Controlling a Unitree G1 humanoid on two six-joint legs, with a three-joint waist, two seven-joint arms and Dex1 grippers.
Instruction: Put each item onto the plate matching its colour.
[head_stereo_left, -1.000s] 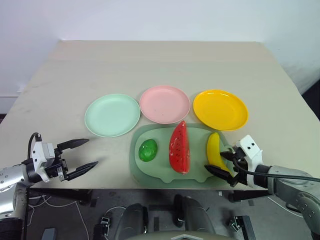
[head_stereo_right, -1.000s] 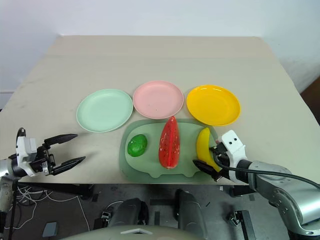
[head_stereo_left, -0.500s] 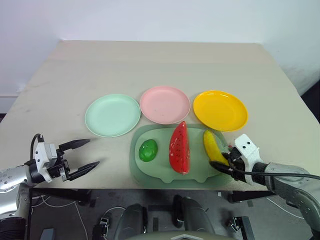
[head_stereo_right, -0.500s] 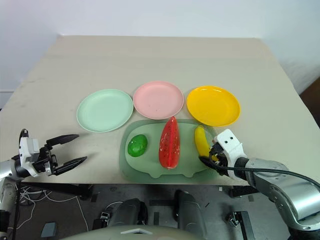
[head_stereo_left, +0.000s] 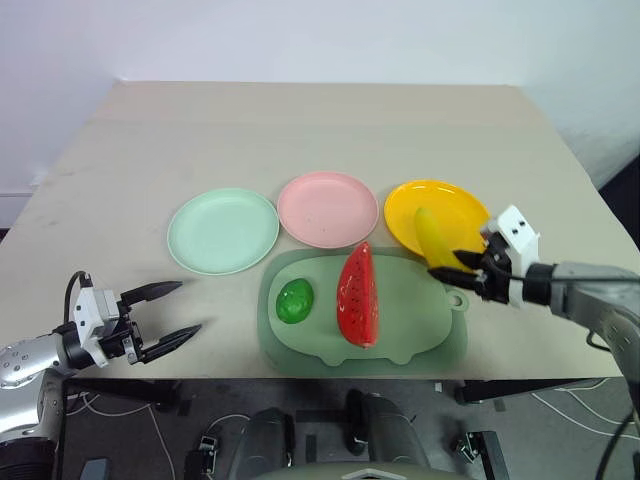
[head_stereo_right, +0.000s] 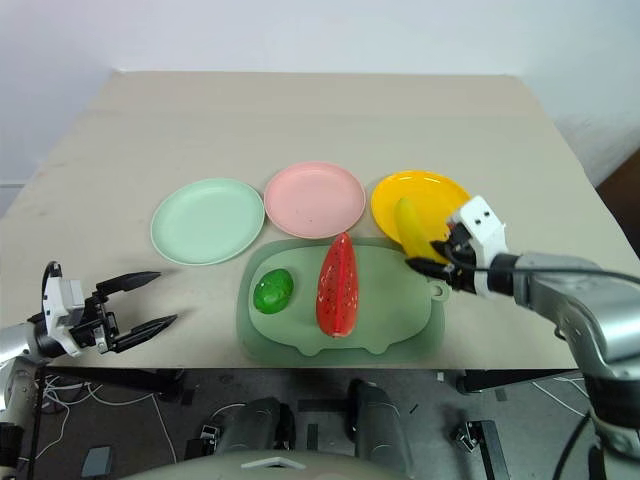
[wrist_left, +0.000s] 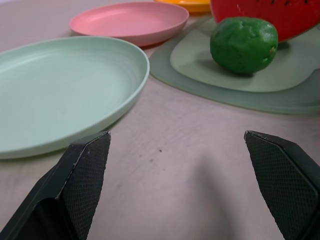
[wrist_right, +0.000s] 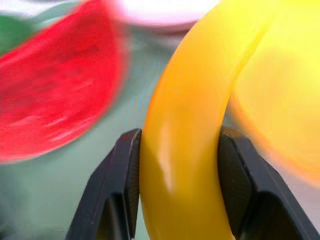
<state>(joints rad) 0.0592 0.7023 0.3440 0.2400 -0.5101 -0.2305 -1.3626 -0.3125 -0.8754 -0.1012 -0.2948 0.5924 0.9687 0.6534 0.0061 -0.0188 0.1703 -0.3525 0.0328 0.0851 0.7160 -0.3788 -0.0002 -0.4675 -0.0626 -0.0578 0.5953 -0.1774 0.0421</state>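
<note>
1. The right tool (head_stereo_left: 468, 270), two black fingers on the robot's right arm, is clenched on a glossy yellow toy banana (head_stereo_left: 432, 238); the right wrist view shows a finger pad pressed against each side of the fruit
2. The banana hangs over the near rim of the round shallow yellow plastic plate (head_stereo_left: 470, 205), which sits nearest the counter's right edge in a row of three plates. Whether the fruit touches the plate cannot be told
3. The banana's long axis runs from the tool at its near end away toward the counter's far edge and slightly left, so its free tip points over the plate's middle. In my judgement the coming move is a short carry further over the plate, then a lowering and release
4. The left tool (head_stereo_left: 165, 314) stands released, fingers spread wide and holding nothing, just off the counter's near edge toward its left corner
5. A small round green toy fruit (head_stereo_left: 295, 300) and a red toy watermelon wedge rest on a large dull-green pig-shaped mat (head_stereo_left: 420, 325) by the near edge. The wedge lies with its long axis running near edge to far edge
6. The mint green plate (head_stereo_left: 222, 229) and the pink plate (head_stereo_left: 328, 208) carry nothing. The left tool is the nearer one to the green fruit and the mint plate
</note>
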